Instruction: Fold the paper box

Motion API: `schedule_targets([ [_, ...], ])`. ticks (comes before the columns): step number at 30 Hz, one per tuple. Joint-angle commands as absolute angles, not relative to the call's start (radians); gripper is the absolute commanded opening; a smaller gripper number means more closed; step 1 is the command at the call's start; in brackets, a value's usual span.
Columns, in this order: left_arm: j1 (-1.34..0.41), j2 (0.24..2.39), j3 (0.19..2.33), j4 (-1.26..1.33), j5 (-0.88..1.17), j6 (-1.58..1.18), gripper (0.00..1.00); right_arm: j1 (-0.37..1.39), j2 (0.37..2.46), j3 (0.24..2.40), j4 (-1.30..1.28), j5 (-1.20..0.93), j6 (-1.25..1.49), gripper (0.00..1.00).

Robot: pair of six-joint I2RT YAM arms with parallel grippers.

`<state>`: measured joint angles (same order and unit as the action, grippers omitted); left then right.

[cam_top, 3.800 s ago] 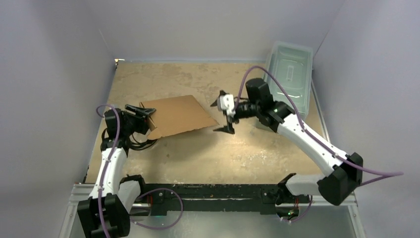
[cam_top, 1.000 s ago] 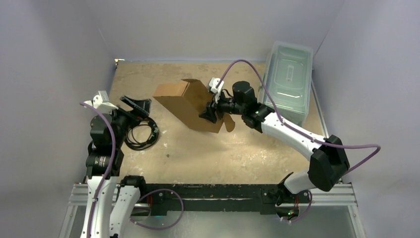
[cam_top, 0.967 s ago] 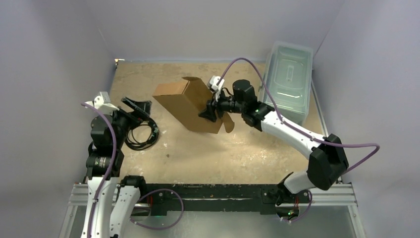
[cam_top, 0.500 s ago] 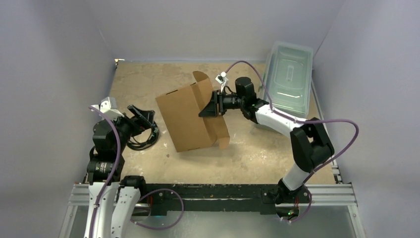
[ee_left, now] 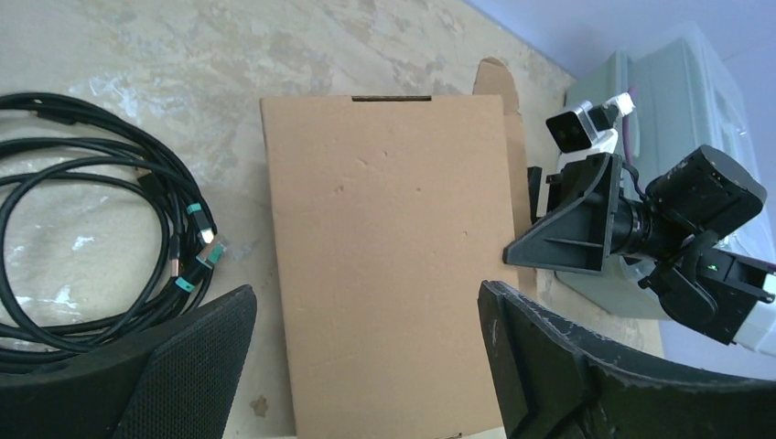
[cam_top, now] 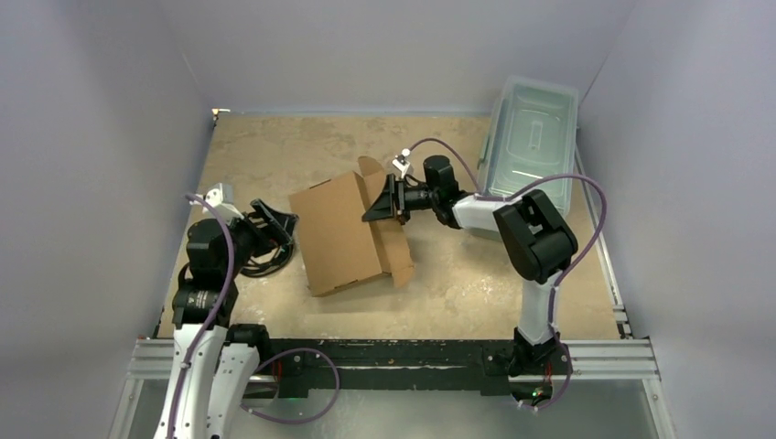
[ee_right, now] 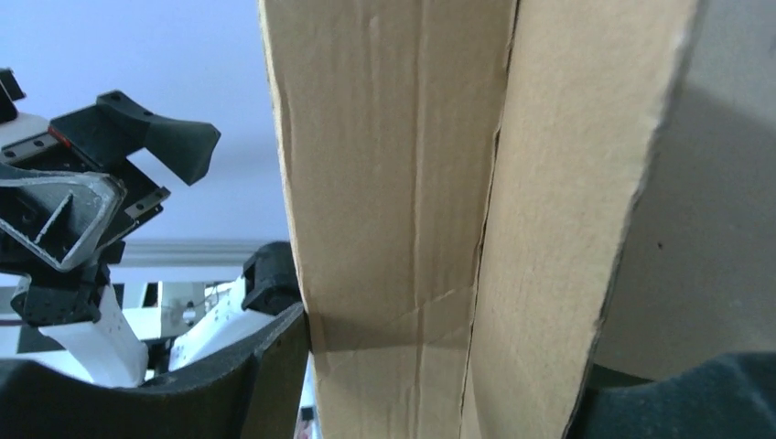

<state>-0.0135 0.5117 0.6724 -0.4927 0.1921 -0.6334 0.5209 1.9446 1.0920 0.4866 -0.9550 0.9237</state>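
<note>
Currently the right gripper [cam_top: 375,203] is clamped on the box [cam_top: 343,236]. In the right wrist view its fingers [ee_right: 265,384] bracket two cardboard layers at the box's right edge. A flap [cam_top: 371,176] stands up beside that grip. The main panel is the top of the folded-up box, between the two arms.

The left gripper [cam_top: 279,226] is spread wide and holds nothing. It sits just left of the box, not touching it, near a coiled cable [ee_left: 91,210]. A clear bin [cam_top: 535,128] stands at the far right, well apart.

Progress assessment: late stage. One edge appears partly creased, the side walls are up, but no tabs are locked. Remaining steps: fold the open flap at the right side and tuck it in.
</note>
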Motion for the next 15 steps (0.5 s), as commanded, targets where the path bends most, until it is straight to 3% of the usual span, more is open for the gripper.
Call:
schedule_targets([
  [1,-0.011,0.55,0.631,-0.422,0.251,-0.633,0.9,0.525,1.979,1.085,0.544,-0.955,0.913,0.68],
  [8,-0.011,0.598,0.592,-0.388,0.294,-0.637,0.89,0.519,2.014,1.112,0.415,-0.891,0.8,0.84],
  [15,-0.012,0.661,0.614,-0.425,0.338,-0.608,0.89,0.489,1.976,1.21,0.11,-0.703,0.438,0.9],
])
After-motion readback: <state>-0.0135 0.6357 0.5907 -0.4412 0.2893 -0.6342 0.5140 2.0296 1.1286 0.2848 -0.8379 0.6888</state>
